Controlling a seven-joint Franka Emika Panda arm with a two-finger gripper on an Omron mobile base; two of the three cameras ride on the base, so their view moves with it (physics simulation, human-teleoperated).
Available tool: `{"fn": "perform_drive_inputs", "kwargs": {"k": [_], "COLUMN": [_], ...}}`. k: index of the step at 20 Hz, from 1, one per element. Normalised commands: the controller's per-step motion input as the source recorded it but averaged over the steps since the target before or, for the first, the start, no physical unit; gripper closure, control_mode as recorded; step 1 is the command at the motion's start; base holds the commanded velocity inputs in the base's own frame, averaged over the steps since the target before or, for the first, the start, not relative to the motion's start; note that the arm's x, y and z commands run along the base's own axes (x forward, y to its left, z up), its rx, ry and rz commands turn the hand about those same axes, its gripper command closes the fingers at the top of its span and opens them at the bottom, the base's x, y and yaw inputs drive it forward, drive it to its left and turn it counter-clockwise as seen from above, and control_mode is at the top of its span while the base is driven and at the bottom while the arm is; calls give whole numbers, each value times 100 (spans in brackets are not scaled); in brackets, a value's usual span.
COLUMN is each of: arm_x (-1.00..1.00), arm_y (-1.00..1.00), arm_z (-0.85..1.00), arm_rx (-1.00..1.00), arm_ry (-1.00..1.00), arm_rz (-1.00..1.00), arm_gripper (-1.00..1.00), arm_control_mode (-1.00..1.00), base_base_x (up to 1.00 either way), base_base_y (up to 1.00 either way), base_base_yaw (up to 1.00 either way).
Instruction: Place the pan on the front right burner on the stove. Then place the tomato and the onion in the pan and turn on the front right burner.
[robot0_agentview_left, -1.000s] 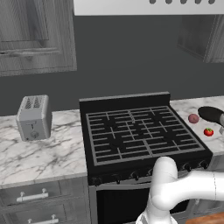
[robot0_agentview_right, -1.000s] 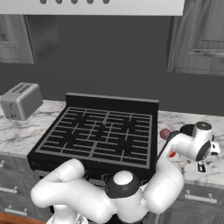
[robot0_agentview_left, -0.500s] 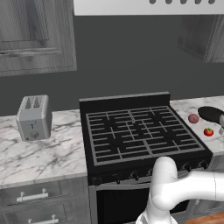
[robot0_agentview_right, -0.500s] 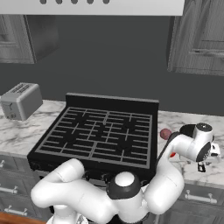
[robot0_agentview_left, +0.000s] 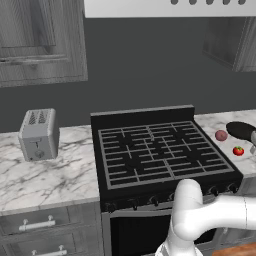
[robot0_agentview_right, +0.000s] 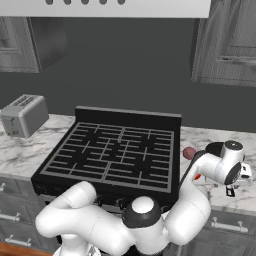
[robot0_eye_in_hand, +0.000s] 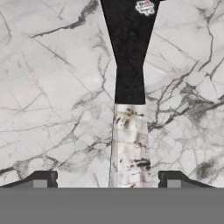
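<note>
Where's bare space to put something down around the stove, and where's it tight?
Free: the marble counter between the toaster and the stove, plus all of the grates. Crowded: the strip right of the stove, where the onion, tomato and pan cluster and the gripper straddles the pan's handle.

Rendered scene under even, diffuse light with no visible lamp. The marble counter (robot0_agentview_left: 50, 175) is bright and the wall (robot0_agentview_left: 150, 65) behind it a flat dim grey. The stove (robot0_agentview_left: 160, 150) reads deep black, its grate lines crisp from 9 to 3 o'clock. Shadows are faint. The arm (robot0_agentview_right: 100, 225) shows a soft highlight toward 12 o'clock. In the hand view the pan handle (robot0_eye_in_hand: 129, 144) mirrors the marble veining as a pale sheen. No blur or edge distortion; focus is uniform.
</note>
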Motion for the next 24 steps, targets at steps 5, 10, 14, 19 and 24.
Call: {"fn": "perform_drive_inputs", "kwargs": {"k": [5, 10, 14, 19, 24], "arm_x": [0, 3, 13, 0, 0], "arm_y": [0, 0, 0, 0, 0], "arm_z": [-9, -1, 9, 46, 51], "arm_rx": [0, 0, 0, 2, 0], "arm_ry": [0, 1, 1, 1, 2], "arm_rz": [0, 0, 0, 0, 0], "arm_gripper": [100, 100, 100, 100, 100], "arm_control_mode": [-100, -100, -100, -100, -100], "base_base_x": [0, 0, 0, 0, 0], "base_base_y": [0, 0, 0, 0, 0], "base_base_yaw": [0, 0, 0, 0, 0]}}
